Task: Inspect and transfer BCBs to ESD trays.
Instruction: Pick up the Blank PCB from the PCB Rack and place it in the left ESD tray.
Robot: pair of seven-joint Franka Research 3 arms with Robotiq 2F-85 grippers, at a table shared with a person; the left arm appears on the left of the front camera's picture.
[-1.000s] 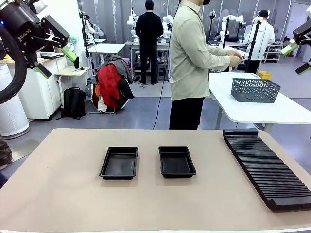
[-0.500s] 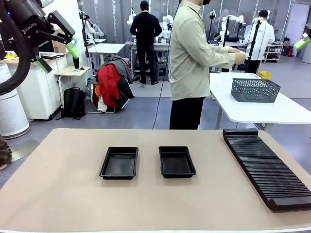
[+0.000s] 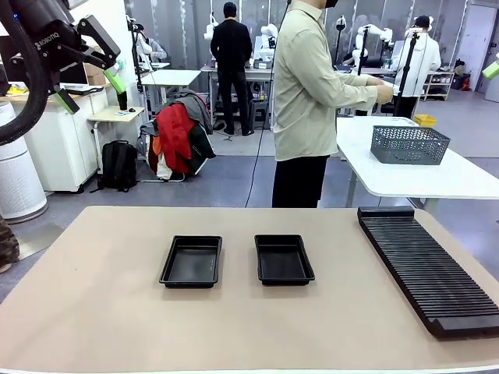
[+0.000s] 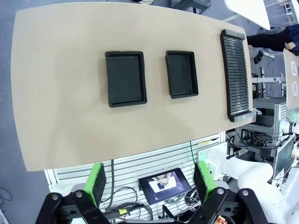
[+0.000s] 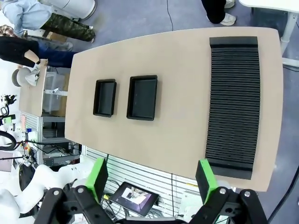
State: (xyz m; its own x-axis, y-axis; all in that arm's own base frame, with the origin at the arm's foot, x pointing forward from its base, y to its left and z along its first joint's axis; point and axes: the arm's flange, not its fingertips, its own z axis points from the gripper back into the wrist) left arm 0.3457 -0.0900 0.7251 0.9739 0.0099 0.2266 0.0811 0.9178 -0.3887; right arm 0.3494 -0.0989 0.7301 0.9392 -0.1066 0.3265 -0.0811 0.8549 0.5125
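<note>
Left wrist view: we are looking down on the left-hand ESD tray (image 4: 125, 78) and right-hand ESD tray (image 4: 181, 74) lying side by side on the table (image 4: 56, 93), long axes running toward the person. Left pincer (image 4: 152, 179) and right pincer (image 5: 152, 179) are hanging wide, bare, well above, each nearer its own-side tray.

Left gripper (image 3: 92, 89) and right gripper (image 5: 152, 182) hover high, fingers (image 4: 97, 179) spread.
</note>
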